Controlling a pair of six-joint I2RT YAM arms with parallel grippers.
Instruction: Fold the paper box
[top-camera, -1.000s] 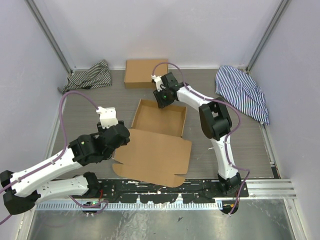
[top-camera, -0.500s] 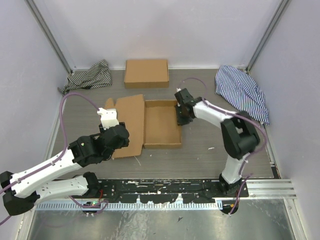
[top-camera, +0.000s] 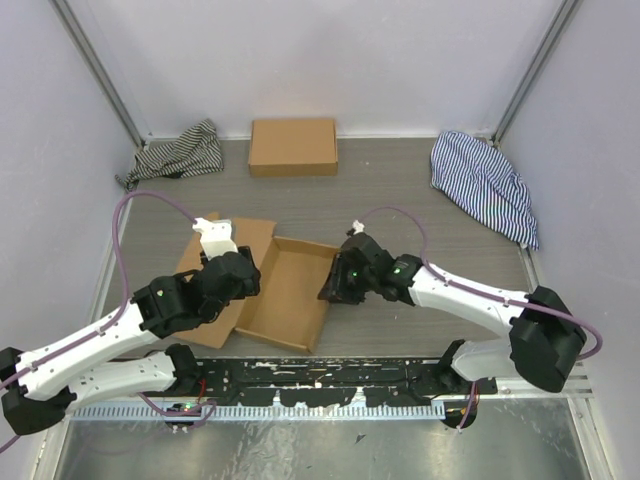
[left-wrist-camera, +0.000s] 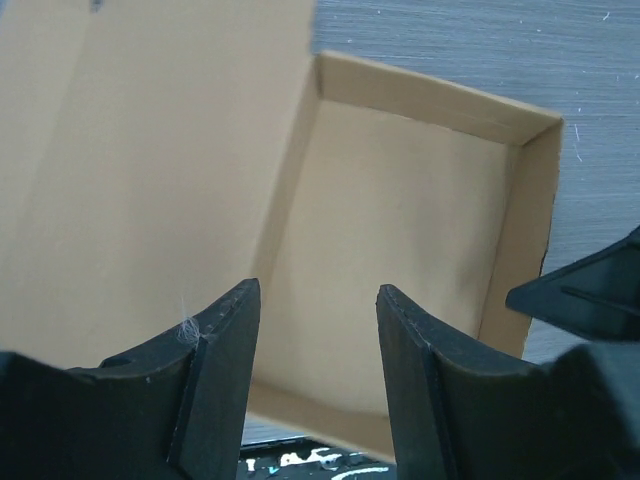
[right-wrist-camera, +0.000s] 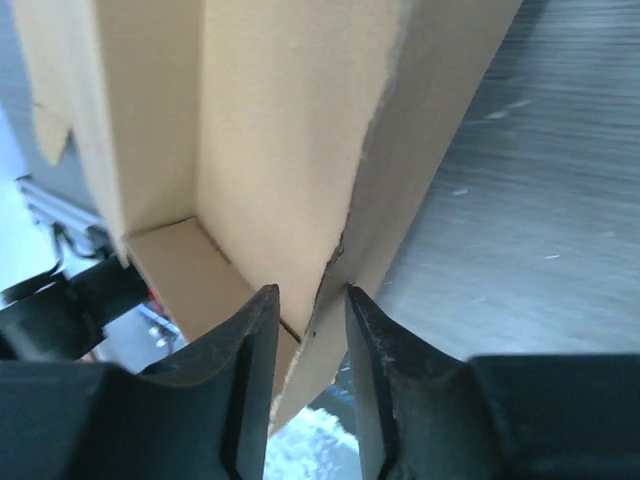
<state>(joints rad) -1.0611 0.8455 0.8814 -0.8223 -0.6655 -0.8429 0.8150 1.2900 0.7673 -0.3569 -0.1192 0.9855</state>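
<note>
We see the grey table carrying the paper box near its front middle, tray formed and lid open to the left. Our right gripper is part open at the tray's right wall. Our left gripper hangs spread above the tray, holding nothing.

The paper box is plain, unprinted brown cardboard, the same shade as the closed cardboard box at upper centre. Both lie on a grey wood-grain table. The dark-striped cloth at upper left is black and white, the blue-striped cloth at upper right is blue and white, and the left arm and right arm are white with black joints, each trailing a purple cable.
</note>
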